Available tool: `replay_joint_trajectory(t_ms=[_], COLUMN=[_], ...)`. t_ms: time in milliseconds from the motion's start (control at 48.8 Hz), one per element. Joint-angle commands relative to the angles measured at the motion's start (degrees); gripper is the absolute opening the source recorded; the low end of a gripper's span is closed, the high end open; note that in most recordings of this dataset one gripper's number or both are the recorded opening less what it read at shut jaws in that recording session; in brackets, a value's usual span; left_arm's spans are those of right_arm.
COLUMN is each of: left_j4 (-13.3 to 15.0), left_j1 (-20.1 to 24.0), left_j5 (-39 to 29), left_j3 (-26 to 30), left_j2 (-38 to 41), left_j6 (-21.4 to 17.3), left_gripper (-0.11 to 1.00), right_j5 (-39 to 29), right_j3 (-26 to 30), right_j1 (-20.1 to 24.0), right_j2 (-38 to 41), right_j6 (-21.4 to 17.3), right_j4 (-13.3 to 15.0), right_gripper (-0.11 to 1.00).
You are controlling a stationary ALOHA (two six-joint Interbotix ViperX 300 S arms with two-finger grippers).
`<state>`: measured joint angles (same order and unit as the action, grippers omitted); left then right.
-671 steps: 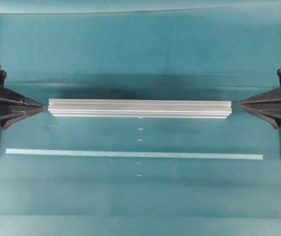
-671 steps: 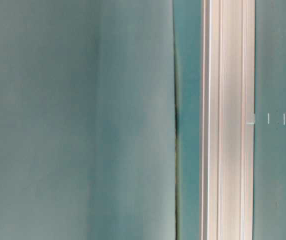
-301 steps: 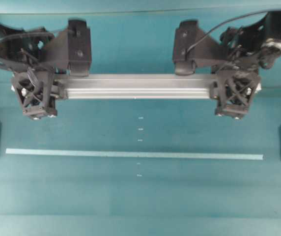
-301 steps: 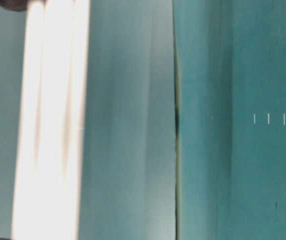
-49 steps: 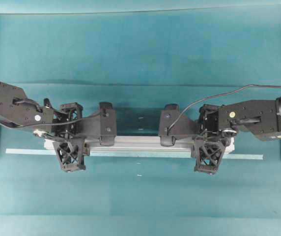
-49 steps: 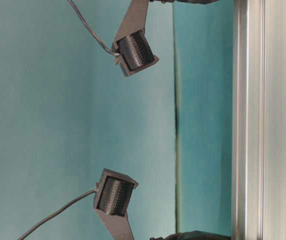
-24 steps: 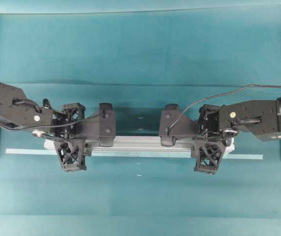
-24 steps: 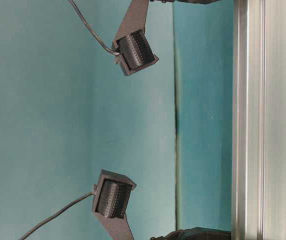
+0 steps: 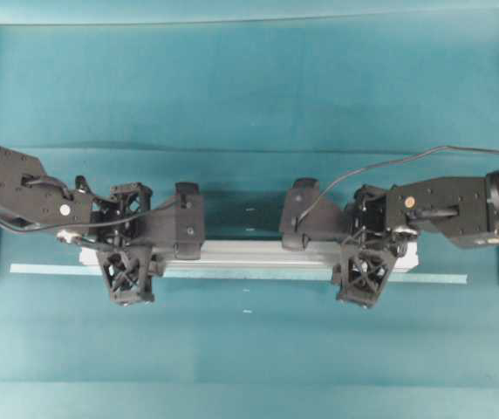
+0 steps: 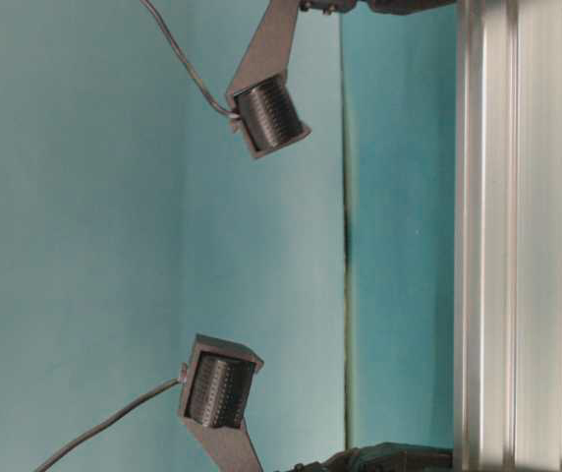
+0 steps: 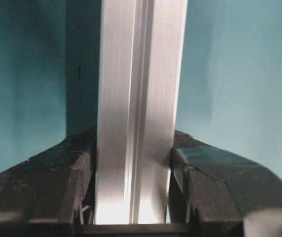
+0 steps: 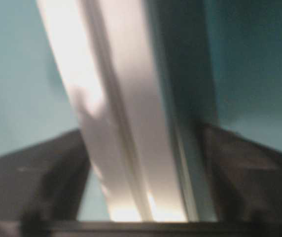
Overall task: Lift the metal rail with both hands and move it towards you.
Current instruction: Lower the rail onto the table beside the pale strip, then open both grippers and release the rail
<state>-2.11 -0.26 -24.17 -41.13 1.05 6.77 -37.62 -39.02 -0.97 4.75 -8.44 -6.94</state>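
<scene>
teal mat [image 9: 249, 87]; metal rail [image 9: 249, 253] between tools

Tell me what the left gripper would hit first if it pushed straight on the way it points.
The long grooved silver metal rail, already between the left gripper fingers; past it, probably the teal table, though depth is unclear.

You see a silver grooved metal rail [image 9: 249, 254], black lattice-patterned grippers, a teal table cover [image 9: 249, 87], a pale tape strip [image 9: 232, 274].
</scene>
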Motion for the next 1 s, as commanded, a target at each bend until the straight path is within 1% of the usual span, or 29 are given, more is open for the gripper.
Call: replay_joint_trajectory(t_ms=[0,61,82,123,184,225,389,615,799,922,984], left_j4=[0.09,0.09,0.09,0.09,0.09,0.09,0.09,0.09,0.09,0.09,0.09], left_j1=[1.05,0.88,0.88,0.88,0.97,0.97,0.88,0.97,1.05,1.05,0.97], left_j5=[0.7,0.7,0.7,0.53,0.35,0.26,-0.35,-1.23,-6.06,-9.23,-9.67], left_j3=[0.44,0.26,0.18,0.0,-0.44,-0.7,-0.79,0.26,1.85,2.72,3.08], left_j2=[-0.53,-0.53,-0.62,-0.62,-0.88,-1.14,-1.85,-3.25,-7.12,-11.07,-13.36], left_j6=[0.35,-0.09,-0.18,-0.18,-0.35,-0.7,-2.99,-3.96,-4.48,-6.24,-6.42], left_gripper=[0.42,0.6,0.68,0.8,0.93,0.98,0.97,0.98,0.98,0.98,0.98], right_j5=[0.35,0.53,0.53,0.62,0.7,0.7,0.7,0.79,0.97,0.88,0.88], right_j3=[0.18,0.18,0.18,0.18,0.35,0.44,0.53,0.7,0.88,1.05,1.14], right_j1=[0.09,0.09,0.18,0.18,0.18,0.26,0.35,0.26,-0.26,-0.79,-0.88], right_j2=[0.18,0.09,0.09,0.09,0.18,0.26,0.26,-0.53,-4.39,-8.17,-10.2], right_j6=[-0.79,-0.97,-0.97,-1.14,-1.14,-1.14,-1.23,-1.23,-1.32,-1.14,-1.14], right_j4=[-0.26,-0.26,-0.26,-0.26,-0.35,-0.53,-0.7,-0.53,-0.35,-0.35,-0.26], right_gripper=[0.92,0.92,0.92,0.93,0.93,0.93,0.93,0.98,0.99,0.99,0.99])
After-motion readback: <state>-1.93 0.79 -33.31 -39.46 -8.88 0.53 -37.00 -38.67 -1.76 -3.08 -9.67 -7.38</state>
